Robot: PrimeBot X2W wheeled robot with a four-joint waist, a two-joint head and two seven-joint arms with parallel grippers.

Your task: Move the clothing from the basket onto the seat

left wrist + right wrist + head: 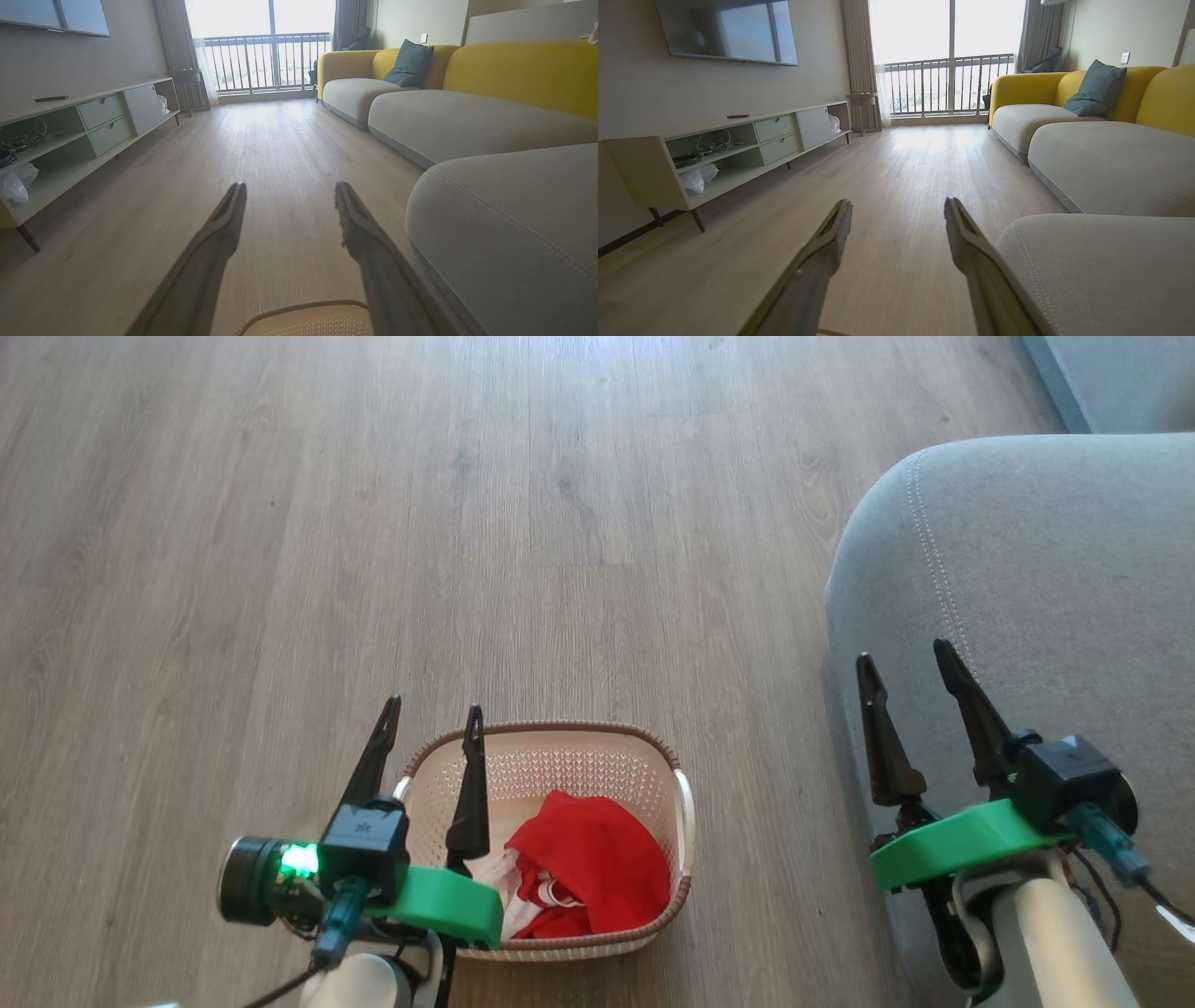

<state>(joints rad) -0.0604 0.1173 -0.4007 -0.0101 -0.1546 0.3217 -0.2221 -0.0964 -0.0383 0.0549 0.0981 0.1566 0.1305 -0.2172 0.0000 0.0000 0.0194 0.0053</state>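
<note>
Clothing (597, 859) lies in the basket (560, 770), none on the seat (1055, 569) yet; our left gripper (434, 705) and right gripper (903, 651) spread fingers (469, 793) wide, empty.

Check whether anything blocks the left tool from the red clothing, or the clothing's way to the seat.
Nothing visible does. The left tool hangs open over the basket's left edge, the red clothing lying uncovered inside. Between basket and seat lies wood floor.
</note>
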